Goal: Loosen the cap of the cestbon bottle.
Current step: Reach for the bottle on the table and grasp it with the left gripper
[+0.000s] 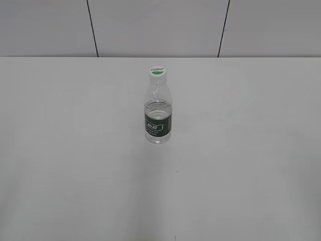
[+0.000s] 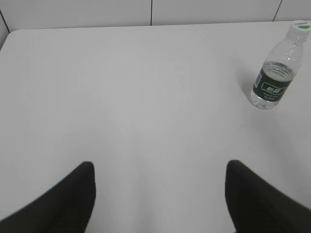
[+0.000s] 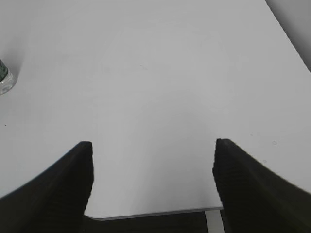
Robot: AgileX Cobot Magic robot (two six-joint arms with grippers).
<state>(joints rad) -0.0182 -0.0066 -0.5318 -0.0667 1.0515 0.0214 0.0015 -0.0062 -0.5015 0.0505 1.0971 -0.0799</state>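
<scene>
The cestbon bottle [image 1: 158,116] stands upright at the middle of the white table, clear with a dark green label band. Its white cap [image 1: 158,72] with a green mark sits on top. In the left wrist view the bottle [image 2: 275,77] stands far right, with the cap [image 2: 301,25] at the frame's edge. In the right wrist view only the bottle's base [image 3: 5,80] shows at the left edge. My left gripper [image 2: 160,170] is open and empty, well back from the bottle. My right gripper [image 3: 153,148] is open and empty over the table's front edge. Neither gripper shows in the exterior view.
The white table [image 1: 75,150] spreads all round the bottle. A grey panelled wall [image 1: 150,25] stands behind its far edge. The table's front edge and right edge [image 3: 194,212] show in the right wrist view.
</scene>
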